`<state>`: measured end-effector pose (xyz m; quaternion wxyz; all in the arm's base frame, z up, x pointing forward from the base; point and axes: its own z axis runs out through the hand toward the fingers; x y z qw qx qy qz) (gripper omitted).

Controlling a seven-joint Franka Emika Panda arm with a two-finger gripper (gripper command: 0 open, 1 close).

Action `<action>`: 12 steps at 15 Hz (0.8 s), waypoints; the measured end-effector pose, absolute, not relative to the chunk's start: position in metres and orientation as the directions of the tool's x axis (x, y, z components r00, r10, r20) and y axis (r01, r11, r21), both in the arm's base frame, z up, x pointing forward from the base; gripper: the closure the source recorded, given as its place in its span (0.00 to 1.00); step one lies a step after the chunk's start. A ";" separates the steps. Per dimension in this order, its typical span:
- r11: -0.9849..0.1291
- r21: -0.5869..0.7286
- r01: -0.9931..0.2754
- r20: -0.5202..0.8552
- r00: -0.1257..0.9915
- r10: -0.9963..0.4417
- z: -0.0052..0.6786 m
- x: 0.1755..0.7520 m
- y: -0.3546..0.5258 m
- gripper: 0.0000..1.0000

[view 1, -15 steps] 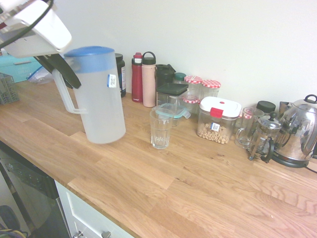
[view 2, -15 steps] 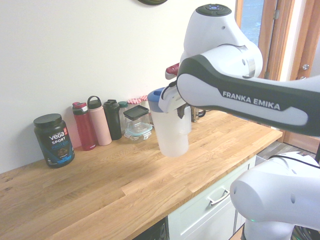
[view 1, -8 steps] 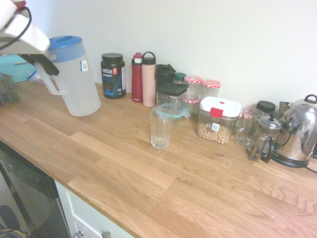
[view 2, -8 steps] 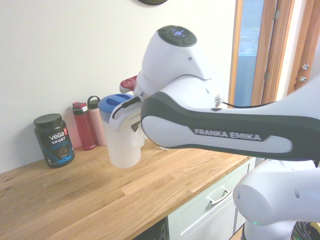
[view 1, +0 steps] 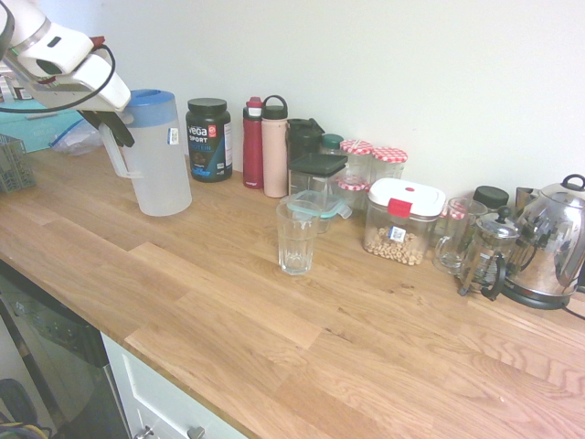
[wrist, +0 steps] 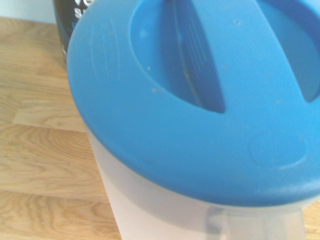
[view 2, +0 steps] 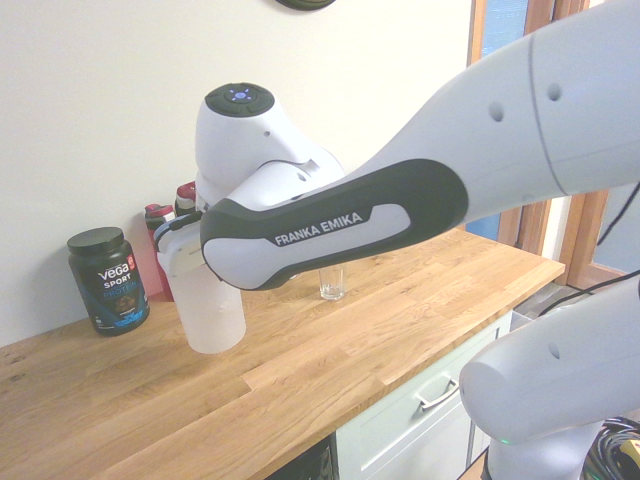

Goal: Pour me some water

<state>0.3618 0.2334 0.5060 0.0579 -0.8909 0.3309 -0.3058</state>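
Note:
A translucent pitcher [view 1: 157, 155] with a blue lid [wrist: 200, 100] stands upright at the counter's far left, its base at or just above the wood. My gripper [view 1: 116, 137] is shut on the pitcher's handle from the side away from the wall. In the second exterior view the arm covers the top of the pitcher [view 2: 212, 312]. A clear ribbed glass [view 1: 297, 236] stands alone about two pitcher-widths to the right, also seen behind the arm as the glass [view 2: 332, 283]. No water level shows in either vessel.
A black Vega tub [view 1: 207, 139], a red bottle [view 1: 252, 144] and a pink bottle [view 1: 274, 146] stand along the wall beside the pitcher. Jars, a red-latched box [view 1: 402, 221], a French press [view 1: 486, 256] and a kettle [view 1: 553, 242] line the back right. A wire rack [view 1: 14, 165] is at far left.
The arm carried the pitcher left, away from the glass, and lowered it beside the Vega tub. The pitcher went from slightly tilted to upright. The glass stayed put.

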 end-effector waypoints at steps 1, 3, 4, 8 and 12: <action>-0.771 -0.304 -0.559 0.507 0.590 -0.628 0.501 0.369 0.236 1.00; -0.761 -0.310 -0.570 0.507 0.578 -0.639 0.491 0.381 0.236 1.00; -0.754 -0.316 -0.576 0.502 0.573 -0.648 0.486 0.386 0.235 1.00; -0.724 -0.336 -0.602 0.475 0.555 -0.682 0.475 0.400 0.225 1.00; -0.717 -0.338 -0.610 0.469 0.551 -0.690 0.471 0.403 0.222 1.00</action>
